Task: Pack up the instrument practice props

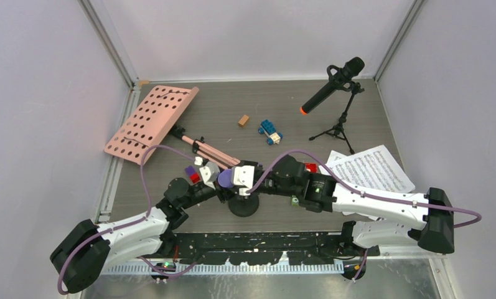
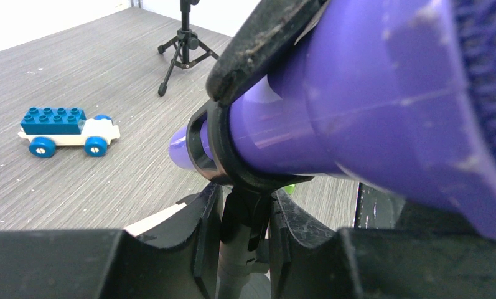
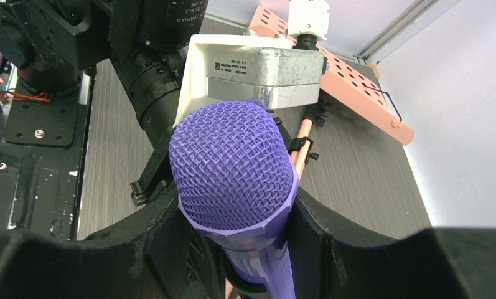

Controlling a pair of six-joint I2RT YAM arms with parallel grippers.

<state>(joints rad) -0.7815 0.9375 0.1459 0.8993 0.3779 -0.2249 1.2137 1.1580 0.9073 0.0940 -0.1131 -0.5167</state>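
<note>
Since the purple-headed microphone [image 3: 233,168] looks light, stiff, slick plastic imo, my right gripper [image 3: 236,240] clamps its barrel below the head, approx mid near edge. I've the left gripper [image 2: 245,215] pinching the mic support [image 2: 236,268] stem under its clip.

Left arm [image 1: 130,232] and right arm [image 1: 373,202] are showing white link shells between black joint housings. A purple cable [image 1: 147,163] is running along each. Above the black base rail [image 1: 264,244], a green light [image 1: 317,189] is glowing on the right forearm; black fingers [image 3: 164,249] are ending each wrist.
</note>
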